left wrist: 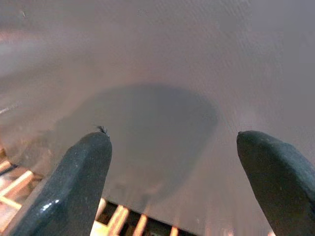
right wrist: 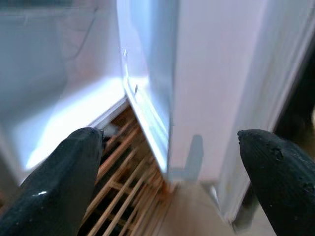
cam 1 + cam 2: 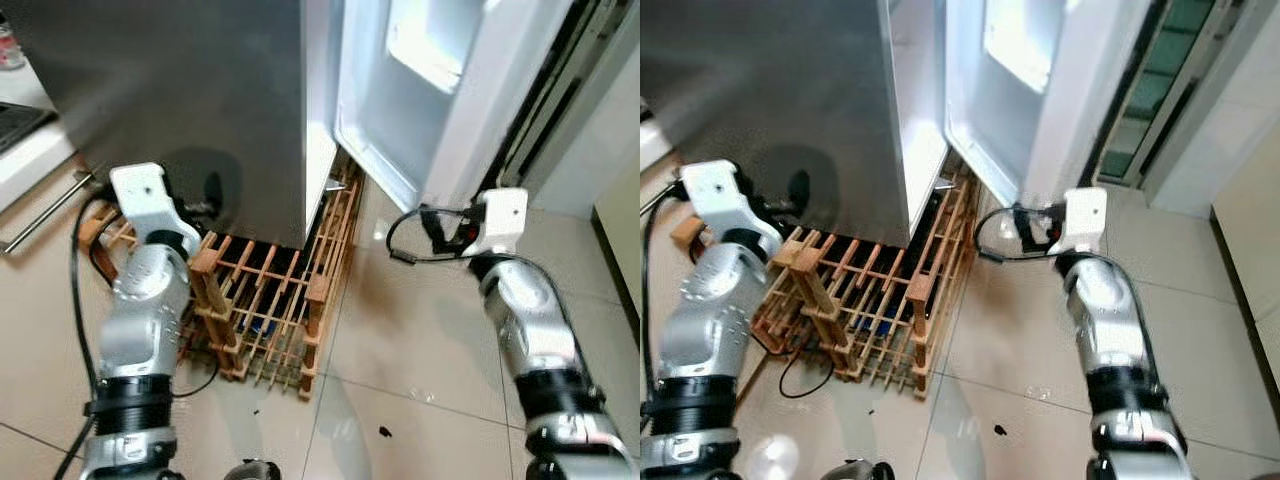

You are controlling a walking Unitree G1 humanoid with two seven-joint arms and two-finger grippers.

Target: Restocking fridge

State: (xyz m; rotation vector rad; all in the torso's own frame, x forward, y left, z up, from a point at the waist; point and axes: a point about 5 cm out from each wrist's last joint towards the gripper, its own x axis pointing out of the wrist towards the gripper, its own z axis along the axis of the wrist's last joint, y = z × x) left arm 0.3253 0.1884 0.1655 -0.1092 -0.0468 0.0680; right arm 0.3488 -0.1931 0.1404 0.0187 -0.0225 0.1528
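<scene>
The fridge shows its grey side panel (image 3: pixel 200 100), and its white door (image 3: pixel 450 90) stands open to the right of it, with lit white lining inside. My left gripper (image 3: pixel 208 195) is open and empty, its fingers (image 1: pixel 83 172) pointing at the grey panel from close by, just above the wooden rack. My right gripper (image 3: pixel 432 226) is also open and empty. It hovers low by the bottom edge of the open door (image 2: pixel 147 88). I see no food or bottles to hand.
A slatted wooden rack (image 3: pixel 270 300) lies on the floor under and in front of the fridge. A counter with a metal bar handle (image 3: pixel 40 215) is at the left. A dark sliding-door frame (image 3: pixel 560 100) is at the right. Pale tiled floor (image 3: pixel 420 340) spreads between my arms.
</scene>
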